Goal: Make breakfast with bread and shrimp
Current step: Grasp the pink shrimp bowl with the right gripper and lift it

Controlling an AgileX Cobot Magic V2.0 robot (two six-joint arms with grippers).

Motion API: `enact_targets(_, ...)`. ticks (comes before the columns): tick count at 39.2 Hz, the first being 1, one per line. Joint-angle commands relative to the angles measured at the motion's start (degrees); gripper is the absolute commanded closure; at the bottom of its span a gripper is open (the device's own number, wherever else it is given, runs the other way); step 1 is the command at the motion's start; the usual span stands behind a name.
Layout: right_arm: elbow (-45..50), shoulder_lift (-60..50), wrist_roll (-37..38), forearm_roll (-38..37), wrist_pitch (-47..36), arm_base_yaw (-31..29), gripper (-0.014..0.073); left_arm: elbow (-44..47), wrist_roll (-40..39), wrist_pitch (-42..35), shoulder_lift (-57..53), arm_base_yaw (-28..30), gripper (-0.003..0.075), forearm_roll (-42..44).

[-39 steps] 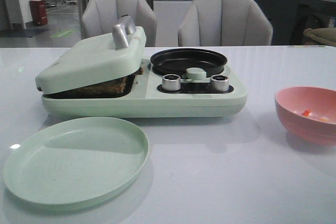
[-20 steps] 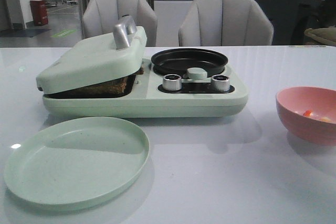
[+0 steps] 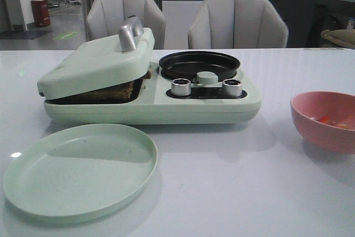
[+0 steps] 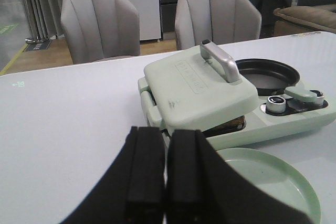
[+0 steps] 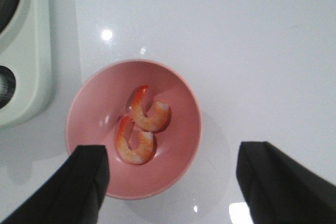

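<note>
Taking the mint-green breakfast maker (image 3: 150, 90) as the landmark, the scene runs left to right across the white surface (image 3: 233, 181). Just in front of the maker's left half lies an empty pale green plate (image 3: 80, 170). The left gripper (image 4: 164, 174), seen only from its own wrist camera, sits back from the plate and maker with its jaws pressed together and nothing between them.

On the maker's left half the hinged lid (image 3: 97, 62) with its metal handle (image 3: 128, 33) rests tilted, and the bread (image 3: 108, 92) shows as a brown edge clamped under it. It looks toasted, so probably stiffer than fresh but still crumbly; it would best be taken by a crust edge once the lid is lifted by the handle.

On the maker's right half is the round black pan (image 3: 199, 64), empty, with two knobs (image 3: 206, 87) in front of it.

Well to the right of the maker stands the pink bowl (image 3: 324, 120) with two curled shrimp (image 5: 142, 127) lying touching in its bottom. The right gripper (image 5: 173, 182) hangs above the bowl, jaws spread wide and empty. The shrimp look light, smooth and likely slippery; the better hold is probably across the thick middle of the curl, one at a time, since they overlap and the bowl's sloped wall crowds the jaws.
</note>
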Motion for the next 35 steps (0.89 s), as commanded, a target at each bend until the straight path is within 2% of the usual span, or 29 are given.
enact_targets(1,-2.07,2.04,-3.81,1.00,-2.94,-1.01,-0.0006,-1.45,-0.59,-5.15,0.68,-0.30,0.0606,-0.81)
enact_targets(9,-2.07,9.69,-7.08,1.00,-5.75,-1.73,-0.0006,-1.45,-0.59,-5.15,0.68,-0.30,0.0607,-0.81)
enact_targets(24,-2.07,20.52,-7.14,1.17,-12.89,-1.73,0.0004,-1.45,-0.59,-5.15,0.68,-0.30,0.0607,-0.81)
enact_targets(27,-2.07,21.47,-7.14,1.22,-14.28,-1.73,0.0074,-1.45,-0.59,-5.15,0.68,-0.30,0.0606,-0.81)
enact_targets(35,-2.07,22.72,-7.14,1.64,-14.92,-1.73,0.0429,-1.45,-0.59,-5.15,0.68,-0.30,0.0606,-0.81)
